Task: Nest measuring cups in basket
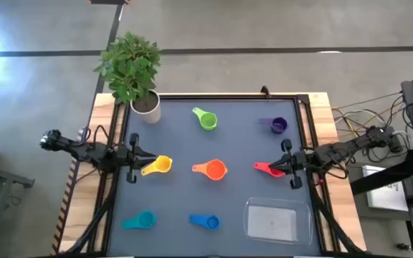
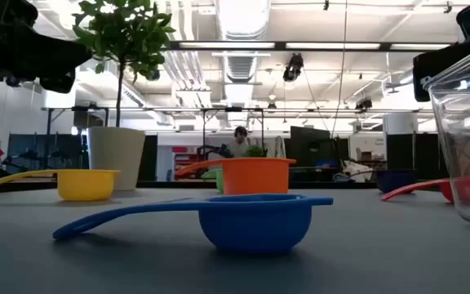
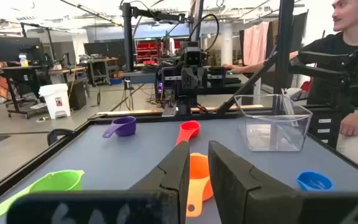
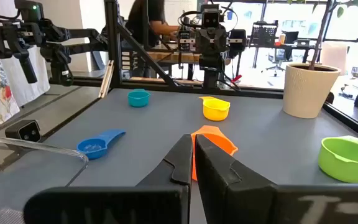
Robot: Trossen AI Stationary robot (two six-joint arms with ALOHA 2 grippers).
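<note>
High view: right end effector (image 1: 284, 168), pressed together, just beside red cup (image 1: 267, 168).

Cups (image 1: 211, 169) — green, purple, yellow, orange, red, teal, blue — basket (image 1: 277, 219) clear.

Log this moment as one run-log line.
stage: start | left gripper: part open, empty, beside yellow cup | right gripper: shut, empty, over red cup | basket: empty | cups nested: none

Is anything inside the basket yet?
No cup shows in the basket: from above only its clear floor appears. All seven cups lie on the table. In the low view, the red cup sits behind its wall.
</note>
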